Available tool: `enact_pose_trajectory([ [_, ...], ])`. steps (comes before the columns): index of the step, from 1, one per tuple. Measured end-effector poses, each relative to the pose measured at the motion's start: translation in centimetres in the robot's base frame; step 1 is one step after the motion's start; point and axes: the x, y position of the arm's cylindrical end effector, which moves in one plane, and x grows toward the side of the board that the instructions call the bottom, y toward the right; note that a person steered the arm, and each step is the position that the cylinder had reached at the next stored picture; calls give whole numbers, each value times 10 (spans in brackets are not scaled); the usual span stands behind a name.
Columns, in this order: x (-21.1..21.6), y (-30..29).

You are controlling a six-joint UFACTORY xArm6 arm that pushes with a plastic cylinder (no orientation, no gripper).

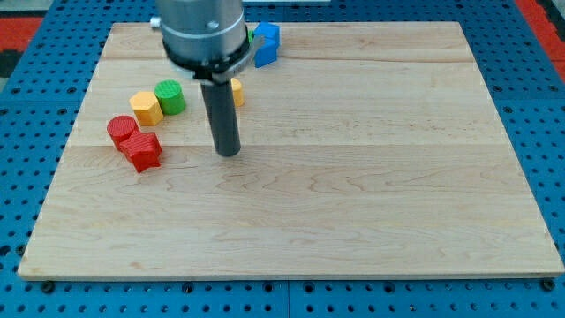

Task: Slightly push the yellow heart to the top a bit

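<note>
Near the view's top left of the wooden board (371, 203), just behind the dark rod (222, 119), peeking out as a small yellow sliver: the yellow heart (237, 92), mostly hidden, its shape hard to make out from here. Lying just above and to the view's right of my tip (229, 154), close by but apart from it. Ending in a plain rod with no jaws, so nothing to open or close, and holding nothing. Hanging straight down from the grey cylindrical housing (201, 34) at the view's top, upright, with the tip resting on bare wood. Sitting to the view's left: a green cylinder (169, 96) touching a yellow hexagonal block (146, 107), then a red cylinder (122, 131) against a red star-like block (142, 151). Showing behind the housing: a blue block (266, 44).
</note>
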Motion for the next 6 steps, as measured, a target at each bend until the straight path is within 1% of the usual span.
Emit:
enact_pose_trajectory([
  [1, -31, -17],
  [3, -72, -24],
  [4, -81, -30],
  [5, -67, 11],
  [6, -82, 106],
])
